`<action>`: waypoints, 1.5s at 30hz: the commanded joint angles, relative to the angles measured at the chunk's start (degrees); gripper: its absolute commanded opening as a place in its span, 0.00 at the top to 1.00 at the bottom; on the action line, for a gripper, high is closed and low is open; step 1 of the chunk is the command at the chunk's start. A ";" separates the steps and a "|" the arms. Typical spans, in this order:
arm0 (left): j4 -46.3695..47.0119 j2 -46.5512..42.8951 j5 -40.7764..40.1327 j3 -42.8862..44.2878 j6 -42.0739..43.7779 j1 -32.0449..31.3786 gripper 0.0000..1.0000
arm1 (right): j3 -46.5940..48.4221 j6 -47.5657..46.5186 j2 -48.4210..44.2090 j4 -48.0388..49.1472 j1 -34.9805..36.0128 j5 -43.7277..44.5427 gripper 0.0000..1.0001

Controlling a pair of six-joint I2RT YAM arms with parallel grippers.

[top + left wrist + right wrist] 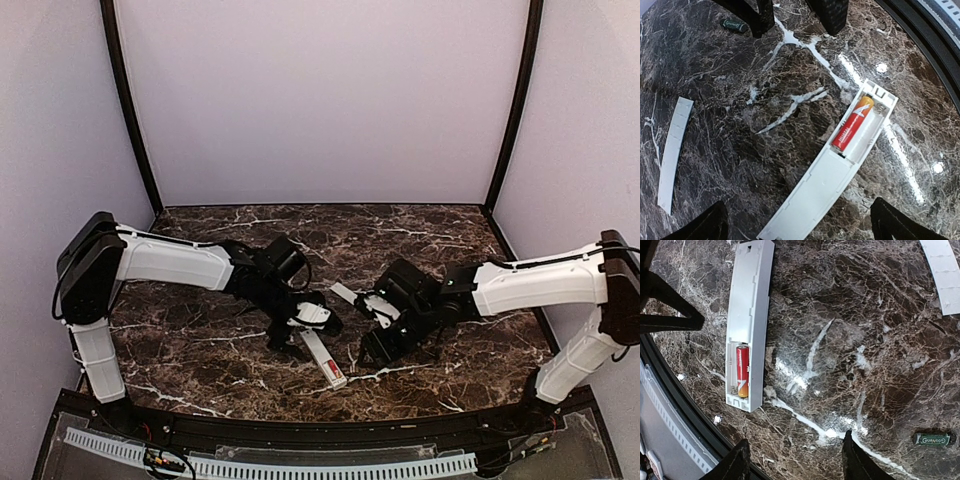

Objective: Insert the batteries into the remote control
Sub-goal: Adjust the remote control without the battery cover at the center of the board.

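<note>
Left gripper (298, 335): released, jaws wide with nothing between them, poised over the remote.
Remote control (815, 192): slim white bar lying slantwise, back up and cover off, near the middle of the table's (200, 350) near edge.
Red battery (854, 123): red and orange, seated in one bay at the remote's near end; the bay beside it is bare.
Cover plate (674, 152): thin white strip, flat on the marble, apart from the remote.
Green battery (934, 439): dark green cylinder with pale lettering, on its side on bare marble, well apart from the remote, close to the right gripper's fingers.
Handling: likely light, stiff, smooth and apt to roll; best pinched across its middle. The remote probably slides on polished stone, so brace its long sides.
Right gripper (795, 460): released, jaws apart and empty.
</note>
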 commanded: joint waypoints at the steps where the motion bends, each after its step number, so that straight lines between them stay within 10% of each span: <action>1: -1.42 2.56 -0.15 0.27 2.80 -0.90 0.01 | -1.11 2.21 -3.09 4.06 -0.69 -0.94 0.42; 28: 19.04 -0.57 -8.92 -12.49 -18.06 -6.16 0.55 | -1.86 12.84 -11.39 0.11 -1.44 5.75 0.59; 45: 18.04 -1.07 -19.74 -10.26 -28.79 -9.92 0.34 | -1.83 14.17 -11.36 -15.91 -9.87 11.63 0.59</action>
